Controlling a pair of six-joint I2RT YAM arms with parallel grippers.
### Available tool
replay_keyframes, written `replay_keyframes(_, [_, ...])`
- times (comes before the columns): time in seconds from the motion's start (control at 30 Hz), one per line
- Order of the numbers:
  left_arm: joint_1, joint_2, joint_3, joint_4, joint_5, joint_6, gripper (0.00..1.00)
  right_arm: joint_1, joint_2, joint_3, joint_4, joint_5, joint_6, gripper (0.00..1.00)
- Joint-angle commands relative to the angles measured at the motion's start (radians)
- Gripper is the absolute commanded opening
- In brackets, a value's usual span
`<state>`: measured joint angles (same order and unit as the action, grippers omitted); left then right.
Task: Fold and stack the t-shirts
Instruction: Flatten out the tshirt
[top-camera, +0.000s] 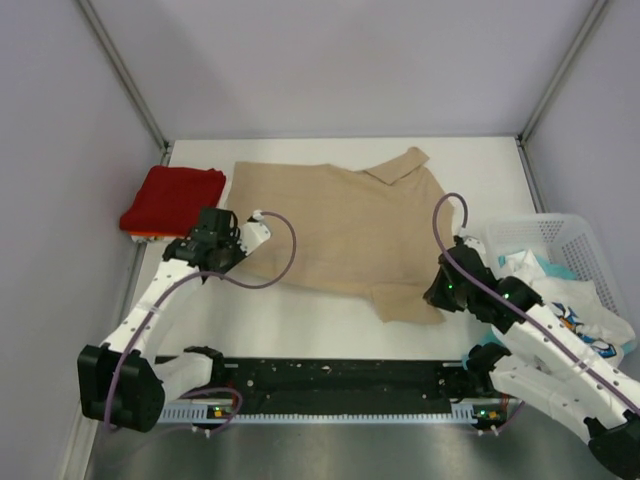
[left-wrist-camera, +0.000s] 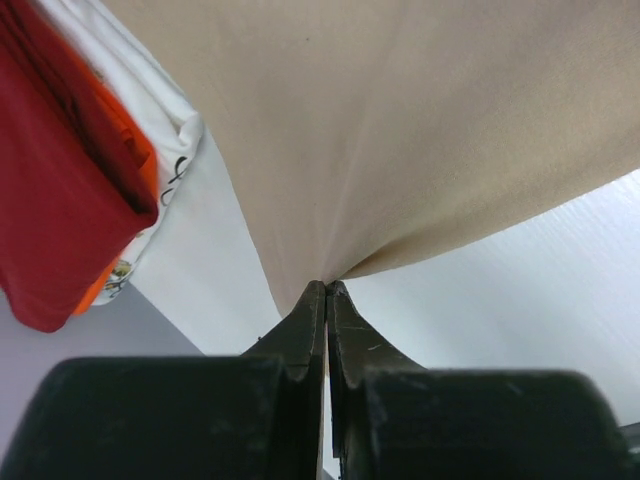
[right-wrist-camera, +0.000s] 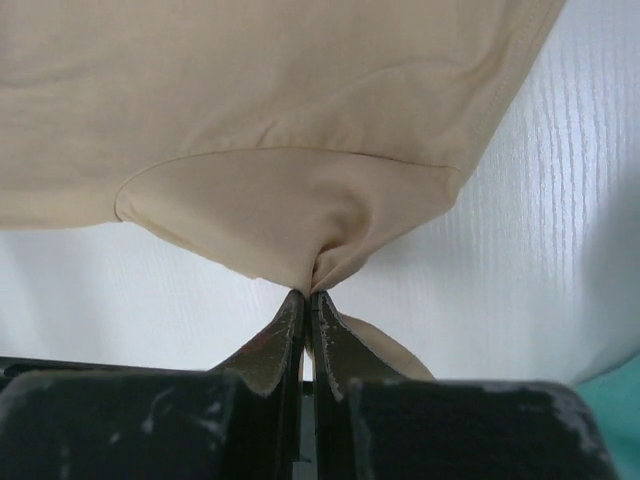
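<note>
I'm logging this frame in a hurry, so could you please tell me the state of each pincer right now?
Left pincer: closed, pinching an edge of the tan shirt.
Right pincer: closed, pinching the same tan shirt at its sleeve.

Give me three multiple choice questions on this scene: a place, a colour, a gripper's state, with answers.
1. Relative to the tan shirt, where is the basket? A) to its left B) to its right C) on top of it
2. What colour tops the folded pile? A) red B) teal C) black
3. The left gripper is: A) open B) shut on the tan shirt C) shut on the basket
Answers: 1 B, it stands past the shirt's right side; 2 A, red cloth lies on top; 3 B, its jaws pinch the shirt's edge.
</note>
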<state>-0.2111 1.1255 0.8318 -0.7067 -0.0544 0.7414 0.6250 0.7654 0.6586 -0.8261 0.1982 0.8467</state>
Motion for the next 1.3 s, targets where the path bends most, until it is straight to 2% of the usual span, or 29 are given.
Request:
replay_keyframes(0.0, [0.004,-0.046,0.09,-0.117,-0.044,-0.033,0.0,-0.01,-0.038,0.105,-0.102,0.017,-0.027,0.0])
replay_keyframes(0.13, [0.004,0.037,0.17,-0.14,-0.016,-0.05,0.0,-0.071,0.075,0.228,-0.085,0.029,-0.112,0.0])
replay_keyframes(0.2, [0.003,0.112,0.26,-0.093,-0.01,-0.065,0.0,-0.186,0.202,0.352,-0.02,0.001,-0.231,0.0])
replay_keyframes(0.3, [0.003,0.262,0.496,0.013,-0.044,-0.115,0.0,-0.361,0.427,0.553,0.135,-0.124,-0.294,0.0])
replay_keyframes(0.4, [0.003,0.436,0.763,0.107,-0.142,-0.168,0.0,-0.433,0.718,0.888,0.205,-0.169,-0.34,0.0])
replay_keyframes(0.57, [0.006,0.684,1.201,0.28,-0.355,-0.163,0.0,-0.49,1.087,1.695,0.128,-0.172,-0.42,0.0])
replay_keyframes(0.63, [0.015,0.738,1.353,0.335,-0.403,-0.136,0.0,-0.521,1.156,1.908,0.13,-0.18,-0.399,0.0])
replay_keyframes(0.7, [0.018,0.758,1.446,0.375,-0.394,-0.102,0.0,-0.542,1.164,2.001,0.154,-0.16,-0.4,0.0])
replay_keyframes(0.8, [0.015,0.755,1.491,0.369,-0.342,-0.074,0.0,-0.559,1.051,1.884,0.229,-0.155,-0.435,0.0])
replay_keyframes(0.9, [0.013,0.718,1.439,0.3,-0.274,-0.08,0.0,-0.561,0.918,1.694,0.231,-0.151,-0.498,0.0])
replay_keyframes(1.07, [-0.002,0.574,1.212,0.195,-0.167,-0.048,0.0,-0.558,0.689,1.35,0.167,-0.166,-0.557,0.0])
replay_keyframes(1.27, [-0.017,0.424,0.824,-0.017,-0.038,0.058,0.0,-0.55,0.439,0.896,-0.026,-0.24,-0.517,0.0])
